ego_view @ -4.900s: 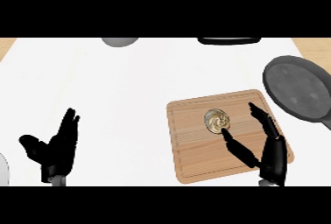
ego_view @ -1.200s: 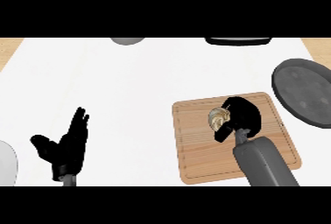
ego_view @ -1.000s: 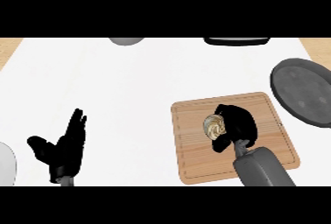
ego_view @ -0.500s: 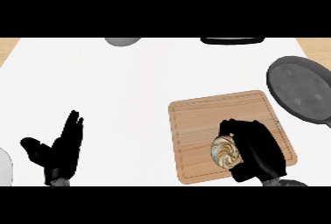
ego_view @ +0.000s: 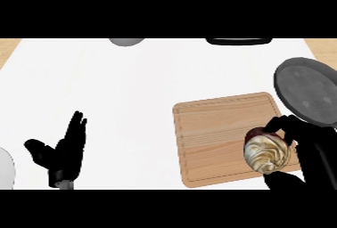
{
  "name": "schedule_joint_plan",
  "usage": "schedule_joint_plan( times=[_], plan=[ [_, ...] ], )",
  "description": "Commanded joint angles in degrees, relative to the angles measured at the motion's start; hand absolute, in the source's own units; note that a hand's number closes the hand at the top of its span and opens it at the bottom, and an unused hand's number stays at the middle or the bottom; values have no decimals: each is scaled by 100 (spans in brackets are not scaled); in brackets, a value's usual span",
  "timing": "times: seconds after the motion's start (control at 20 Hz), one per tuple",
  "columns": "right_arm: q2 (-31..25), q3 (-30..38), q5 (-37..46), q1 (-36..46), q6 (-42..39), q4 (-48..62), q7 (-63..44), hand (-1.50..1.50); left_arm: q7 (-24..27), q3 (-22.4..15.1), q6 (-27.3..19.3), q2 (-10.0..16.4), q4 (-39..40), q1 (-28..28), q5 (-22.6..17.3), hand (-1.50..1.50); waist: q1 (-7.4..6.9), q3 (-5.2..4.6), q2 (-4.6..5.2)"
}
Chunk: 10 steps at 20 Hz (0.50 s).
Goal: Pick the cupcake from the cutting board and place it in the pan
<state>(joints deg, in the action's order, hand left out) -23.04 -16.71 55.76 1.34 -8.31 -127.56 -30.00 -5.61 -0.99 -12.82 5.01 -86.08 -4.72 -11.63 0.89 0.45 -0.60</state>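
Holds the small round cupcake with the swirly cream top and brown bottom (ego_view: 266, 153) over the right side of the flat light-wood cutting board (ego_view: 217, 138), close to the board's near right corner. Looks lifted off the wood, though hard to tell for sure. Wraps the black right hand (ego_view: 316, 153) round it, with fingers (ego_view: 280, 127) curled over the far side and the thumb (ego_view: 284, 180) on the near side, to stop it tipping or slipping out on the way. Turns the creamy top up toward the head view, so easy to see.

Needs to go next into the round dark grey metal pan (ego_view: 309, 93), just beside the board's far right corner. A short trip, probably: away from the near corner, over the rim, then down inside. Not yet in the pan.

Rests the black left hand (ego_view: 63, 151) well to the left of the board, open, fingers straight and pointing up, out of the way. Holds nothing there.

Spreads the white counter top (ego_view: 132, 80) all round the board. Shows a grey round thing (ego_view: 127, 41) far behind the board to the left, a dark flat thing (ego_view: 238, 41) far behind the board, and a pale grey rounded thing (ego_view: 4, 169) far left of the board, all cut off by the view's edge and hard to name. Far enough from the board to not get in the way.
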Motion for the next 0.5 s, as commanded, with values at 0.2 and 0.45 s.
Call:
schedule_joint_plan(
  times=[0.2, 0.45],
  plan=[
    [-21, 1873, -1350, 636, -107, 755, 388, 150, -144, -36, 21, -41, 245, 18, 68, 0, -103, -43, 74],
    [100, 2105, -1250, 998, 292, 1753, 877, 150, -344, 65, 104, -39, 301, 222, -66, 0, -116, -44, 72]
  ],
)
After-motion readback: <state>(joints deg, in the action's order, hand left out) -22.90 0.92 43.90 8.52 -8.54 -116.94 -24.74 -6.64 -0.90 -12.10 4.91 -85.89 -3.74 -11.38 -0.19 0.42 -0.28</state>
